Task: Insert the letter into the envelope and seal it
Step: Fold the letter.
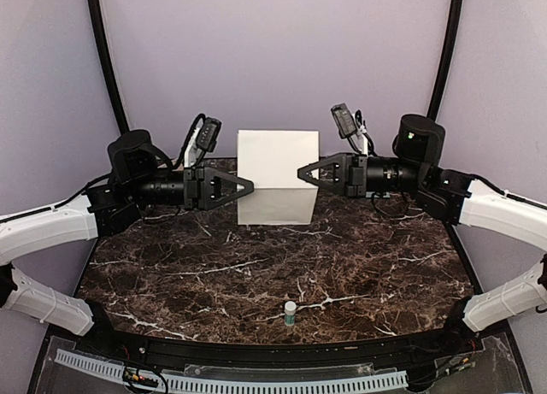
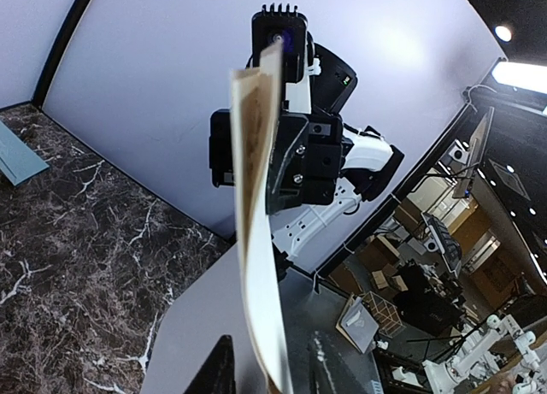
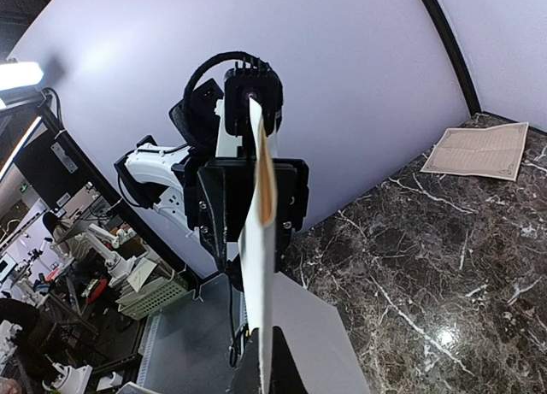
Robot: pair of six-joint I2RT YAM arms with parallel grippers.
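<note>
Landmark: the letter (image 1: 276, 176), an upright white sheet in the air over the far middle of the table (image 1: 256, 274).
Left of the letter: the left gripper (image 1: 249, 188) and its level arm bar this side; its fingers stand either side of the sheet's edge.
Right of the letter: the right gripper (image 1: 302, 172), clamped on the edge, and its arm bar this side.
In front of the letter: broad open marble; only the glue stick (image 1: 291, 313) stands upright, well apart.
Behind the letter: the wall (image 1: 273, 52).
Low, flat obstacles: the envelope (image 2: 17, 155) and a tan sheet (image 3: 479, 150) lie by the wall, well apart from the letter.
</note>
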